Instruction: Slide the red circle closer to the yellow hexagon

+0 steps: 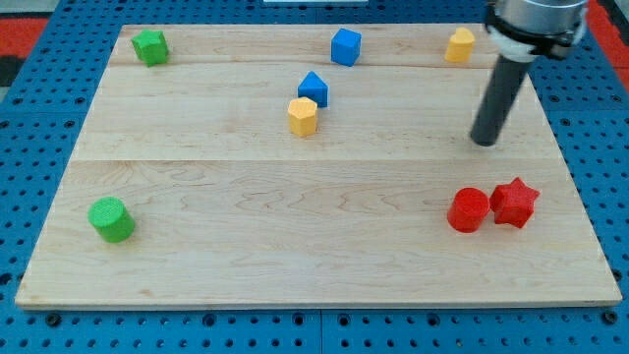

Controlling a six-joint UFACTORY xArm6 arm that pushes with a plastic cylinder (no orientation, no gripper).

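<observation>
Red circle [469,209] sits low on the view's right of the counter [295,256], touching or nearly touching the red star [514,203] on its right side. Yellow hexagon [303,116] is well apart from it, up and toward the view's left, near the counter's middle, with a blue block [314,88] just above it, close enough that I can't tell if they touch.

The tool here is only a straight dark rod, no jaws, so nothing is grasped or clenched; it can only shove. The tip [485,142] is above the red circle in the view, slightly to its right, with clear wood between them. No contact with any block.

Why that spot matters: to send the circle up-left toward the hexagon, the push has to come from the circle's lower-right. That side is occupied by the star, so my read is the tip needs to go around and wedge in between the two reds, or come from below the circle and push up, then correct leftward. From where the rod stands now, a straight move down would drive the circle away from the goal.

Risk, as I judge it: dragging the star along, or overshooting into the hexagon and the blue block.

Others are out of the path: green blocks [149,46] [111,218] far left, blue cube [345,46] and another yellow block [459,44] along the top.
</observation>
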